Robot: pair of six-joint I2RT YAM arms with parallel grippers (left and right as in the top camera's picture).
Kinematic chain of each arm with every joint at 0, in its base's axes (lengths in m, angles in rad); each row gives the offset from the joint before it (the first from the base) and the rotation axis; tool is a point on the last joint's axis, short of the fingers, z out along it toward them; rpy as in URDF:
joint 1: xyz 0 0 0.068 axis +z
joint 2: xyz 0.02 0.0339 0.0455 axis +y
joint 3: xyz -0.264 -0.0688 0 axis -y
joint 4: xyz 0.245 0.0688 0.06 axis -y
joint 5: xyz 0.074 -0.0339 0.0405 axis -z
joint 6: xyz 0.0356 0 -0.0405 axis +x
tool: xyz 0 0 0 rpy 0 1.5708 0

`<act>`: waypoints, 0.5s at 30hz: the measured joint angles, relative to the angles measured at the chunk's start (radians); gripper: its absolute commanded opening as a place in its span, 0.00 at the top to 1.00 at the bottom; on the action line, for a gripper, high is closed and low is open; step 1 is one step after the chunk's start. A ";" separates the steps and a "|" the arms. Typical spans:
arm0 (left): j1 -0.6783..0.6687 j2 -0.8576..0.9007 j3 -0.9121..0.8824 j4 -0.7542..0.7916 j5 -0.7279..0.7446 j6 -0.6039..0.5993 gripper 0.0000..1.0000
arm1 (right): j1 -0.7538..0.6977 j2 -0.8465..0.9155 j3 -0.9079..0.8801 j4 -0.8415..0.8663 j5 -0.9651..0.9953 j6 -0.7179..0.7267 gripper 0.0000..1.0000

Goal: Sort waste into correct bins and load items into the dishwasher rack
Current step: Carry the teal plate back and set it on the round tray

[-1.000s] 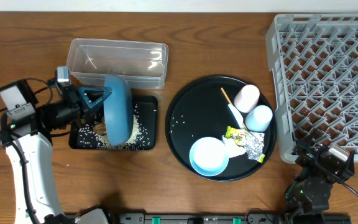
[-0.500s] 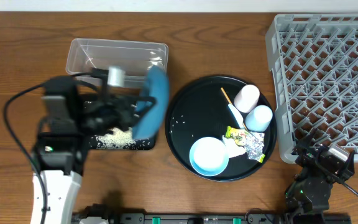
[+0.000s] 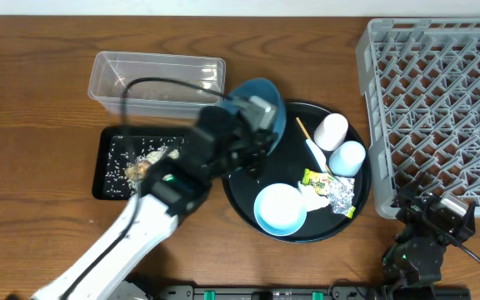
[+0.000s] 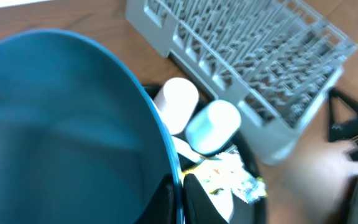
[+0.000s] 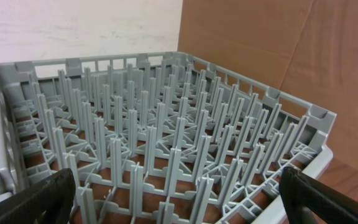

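My left gripper is shut on the rim of the dark-blue plate, held tilted over the back left edge of the round black tray. On that tray sit a pale-blue bowl, a white cup, a light-blue cup, a wooden stick, a white spoon, a yellow-green wrapper and silver foil. Rice with a brown lump lies in the shallow black tray. My right gripper is open, facing the grey rack.
The clear tub stands behind the shallow black tray. The rack fills the right side of the table. My left arm stretches diagonally from the front left across the table. The right arm rests at the front right corner.
My left arm has swung the plate rightward, from over the shallow black tray to the round tray's edge. The rice now shows uncovered in the black tray. The right arm has not moved.
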State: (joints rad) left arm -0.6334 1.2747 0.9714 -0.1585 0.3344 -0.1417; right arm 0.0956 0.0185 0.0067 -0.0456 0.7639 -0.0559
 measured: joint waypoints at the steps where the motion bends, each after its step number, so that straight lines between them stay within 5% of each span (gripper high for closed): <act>1: -0.012 0.031 0.000 0.021 -0.021 0.008 0.94 | 0.000 0.000 0.000 0.000 0.000 0.000 0.01; 15: -0.068 0.297 0.000 0.156 -0.090 0.020 0.94 | 0.000 0.000 0.000 0.000 0.000 0.000 0.01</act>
State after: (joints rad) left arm -0.7013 1.5719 0.9714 -0.0021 0.2443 -0.1219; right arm 0.0956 0.0185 0.0067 -0.0456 0.7639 -0.0559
